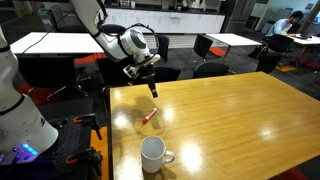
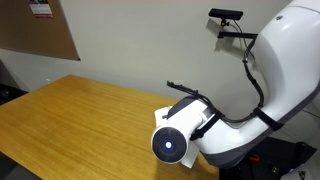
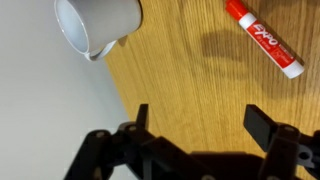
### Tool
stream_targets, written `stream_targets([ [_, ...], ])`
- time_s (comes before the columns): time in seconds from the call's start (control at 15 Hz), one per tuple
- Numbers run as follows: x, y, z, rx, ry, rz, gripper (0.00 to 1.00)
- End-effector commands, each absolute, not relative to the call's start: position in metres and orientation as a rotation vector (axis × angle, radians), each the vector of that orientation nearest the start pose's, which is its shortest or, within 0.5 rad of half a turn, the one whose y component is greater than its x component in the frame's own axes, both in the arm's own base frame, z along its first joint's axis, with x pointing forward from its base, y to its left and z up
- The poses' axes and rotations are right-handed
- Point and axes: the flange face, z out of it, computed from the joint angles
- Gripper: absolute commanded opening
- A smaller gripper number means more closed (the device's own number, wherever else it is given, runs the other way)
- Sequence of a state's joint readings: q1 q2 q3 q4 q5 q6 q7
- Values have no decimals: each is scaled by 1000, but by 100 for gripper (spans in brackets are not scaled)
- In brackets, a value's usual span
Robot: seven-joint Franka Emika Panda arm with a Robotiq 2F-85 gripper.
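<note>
In the wrist view, the red marker (image 3: pixel 265 38) lying on the wooden table (image 3: pixel 180 80) is showing the brand word "EXPO" in white letters along its barrel, while the paper (image 2: pixel 40 8) pinned on the corkboard (image 2: pixel 45 38) in an exterior view is appearing too small to read.

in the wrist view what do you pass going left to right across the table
mug → marker; the open claw stretches across the bottom of the picture, so it has no single place in the order
</note>
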State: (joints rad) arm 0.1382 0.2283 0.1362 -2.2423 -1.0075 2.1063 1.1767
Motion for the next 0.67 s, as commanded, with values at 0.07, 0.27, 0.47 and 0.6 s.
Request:
stream_targets([
  [0.07,508,80,305,2366,-442,317,100],
  [0.27,506,63,337,2375,-585,335,100],
  [0.47,503,47,371,2410,-711,349,100],
  [0.6,500,36,389,2442,-774,354,100],
])
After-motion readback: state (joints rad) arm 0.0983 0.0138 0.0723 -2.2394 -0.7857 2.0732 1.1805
